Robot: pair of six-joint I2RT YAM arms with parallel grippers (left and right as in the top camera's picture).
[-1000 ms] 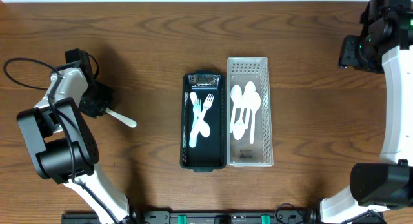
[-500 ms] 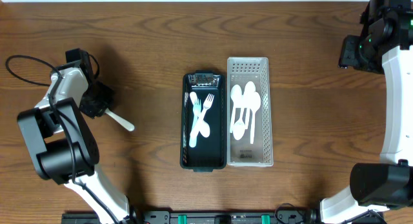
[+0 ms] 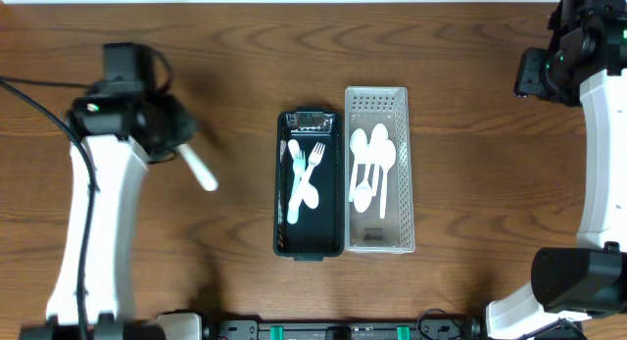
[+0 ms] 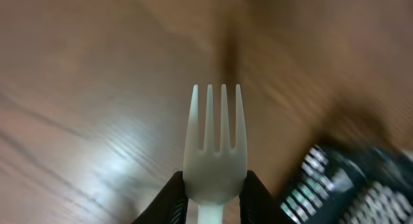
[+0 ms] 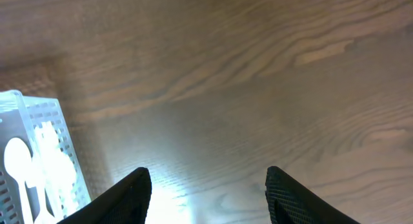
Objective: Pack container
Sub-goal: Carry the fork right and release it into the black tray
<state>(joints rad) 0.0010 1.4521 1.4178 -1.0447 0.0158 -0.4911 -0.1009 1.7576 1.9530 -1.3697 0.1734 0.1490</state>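
the left gripper [image 3: 176,144] is clenched on a white plastic fork [image 3: 199,170], out over the brown wooden table [image 3: 470,183], well to the left of the two containers. from the left wrist camera the two dark fingers [image 4: 173,197] pinch the fork [image 4: 215,146] just below its head, one on each side, and its four tines point straight away from the gripper [image 4: 213,199]. the wood beneath is blurred, and so is the dark corner at the lower right of that view.

in the middle of the table a black rectangular plastic tray [image 3: 284,232] holds a few white plastic forks [image 3: 304,173] lying lengthwise. touching its right side is a white perforated plastic basket [image 3: 404,183] with several white plastic spoons [image 3: 372,164] in it, most bowls towards the far end.

the right arm [image 3: 554,71] is up at the far right edge, well apart from both containers. its gripper [image 5: 206,175] is spread wide with nothing between the fingers, bare wood below it, and the basket [image 5: 39,153] shows at the left edge of its view.
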